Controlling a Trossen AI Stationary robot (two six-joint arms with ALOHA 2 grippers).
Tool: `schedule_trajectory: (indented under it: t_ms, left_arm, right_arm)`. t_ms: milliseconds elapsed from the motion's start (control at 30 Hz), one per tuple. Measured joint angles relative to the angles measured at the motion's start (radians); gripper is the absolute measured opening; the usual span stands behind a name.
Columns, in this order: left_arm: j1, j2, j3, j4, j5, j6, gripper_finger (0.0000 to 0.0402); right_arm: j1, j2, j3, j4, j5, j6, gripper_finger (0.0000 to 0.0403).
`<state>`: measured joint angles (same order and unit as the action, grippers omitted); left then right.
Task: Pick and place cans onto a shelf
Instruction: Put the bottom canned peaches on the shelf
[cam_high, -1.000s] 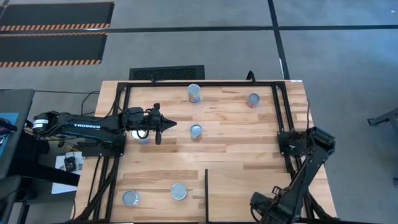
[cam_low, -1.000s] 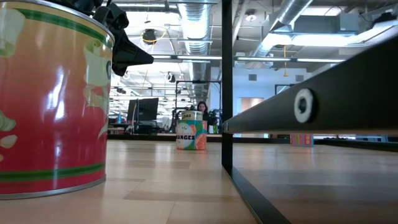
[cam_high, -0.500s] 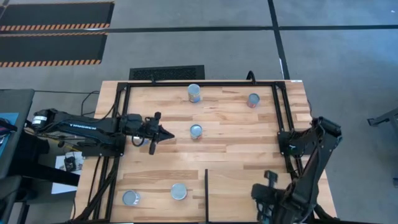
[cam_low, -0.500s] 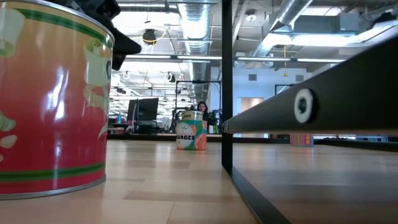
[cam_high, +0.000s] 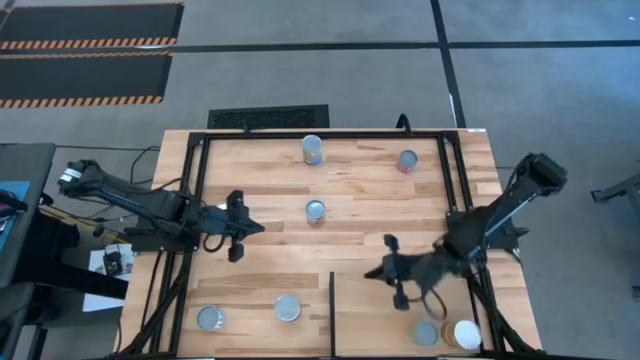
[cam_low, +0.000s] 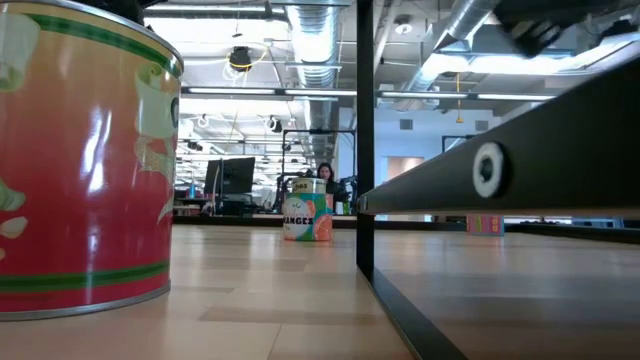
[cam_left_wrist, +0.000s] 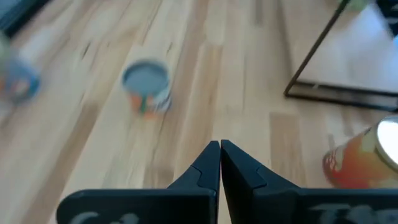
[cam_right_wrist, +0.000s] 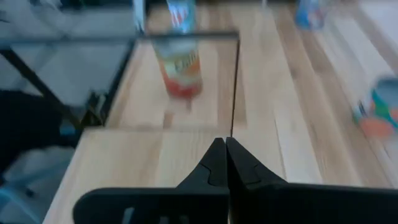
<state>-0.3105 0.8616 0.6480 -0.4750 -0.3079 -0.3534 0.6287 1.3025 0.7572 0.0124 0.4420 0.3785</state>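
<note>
High view: both arms carry nothing, left gripper and right gripper jaws shut; two cans stand on the shelf at five o'clock, others wait on the tabletop

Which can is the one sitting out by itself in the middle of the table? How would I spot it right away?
From above, find the black frame running round the wooden table. Two cans stand along its far edge, but the middle can sits alone on open wood, nearer the centre. Its top is grey, its side orange, green and white, and nothing stands close to it.
</note>
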Motion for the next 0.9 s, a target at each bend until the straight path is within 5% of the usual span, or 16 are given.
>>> schedule_trajectory:
  t_ms: [167, 467, 700, 900]
  left_arm:
    - [-0.042, 0.006, 0.065, -0.279, -0.059, -0.237, 0.0]
    - [-0.051, 0.111, 0.123, -0.64, -0.093, -0.458, 0.0066]
    - [-0.051, 0.223, 0.125, -0.748, -0.128, -0.514, 0.0131]
    - [-0.043, 0.288, 0.094, -0.748, -0.147, -0.512, 0.0128]
  right_arm:
    - [-0.151, -0.028, -0.156, 0.309, -0.152, -0.152, 0.0001]
    - [-0.253, 0.0, -0.176, 0.349, -0.248, -0.231, 0.0002]
    - [-0.258, 0.026, -0.174, 0.377, -0.259, -0.232, 0.0003]
    - [-0.255, 0.027, -0.175, 0.372, -0.259, -0.23, 0.0005]
